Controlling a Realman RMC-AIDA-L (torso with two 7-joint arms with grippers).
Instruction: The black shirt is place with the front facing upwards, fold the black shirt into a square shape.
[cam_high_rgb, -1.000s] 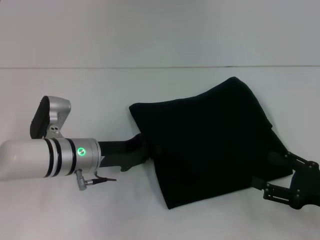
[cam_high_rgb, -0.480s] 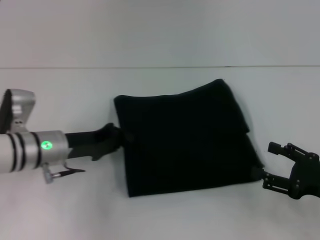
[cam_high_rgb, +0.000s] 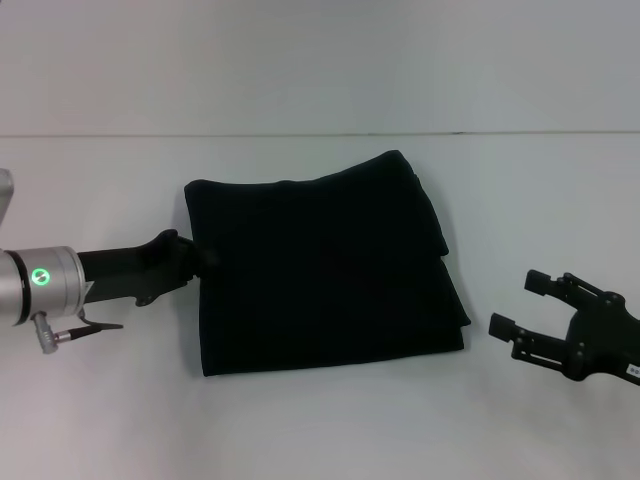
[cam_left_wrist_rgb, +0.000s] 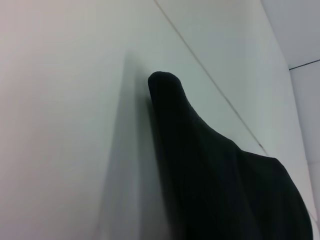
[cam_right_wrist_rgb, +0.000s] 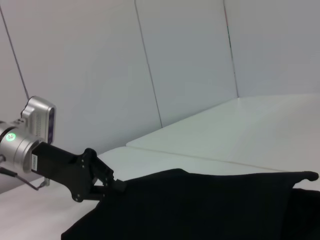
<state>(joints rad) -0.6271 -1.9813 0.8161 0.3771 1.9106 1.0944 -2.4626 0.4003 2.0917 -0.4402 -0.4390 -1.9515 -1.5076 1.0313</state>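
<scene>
I count one black shirt (cam_high_rgb: 320, 265), folded into a single dark, roughly square bundle on one white bench (cam_high_rgb: 320, 420); at its right edge I can make out what look like two stacked layers, though the cloth is too dark for me to be sure. I have two grippers in view: my left gripper (cam_high_rgb: 195, 255), at the shirt's left edge, and my right gripper (cam_high_rgb: 520, 305), off to the shirt's right with two fingers (cam_high_rgb: 537, 281) spread. One green light (cam_high_rgb: 40, 276) glows on my left wrist. One seam line (cam_high_rgb: 320, 134) crosses the bench behind the shirt.
</scene>
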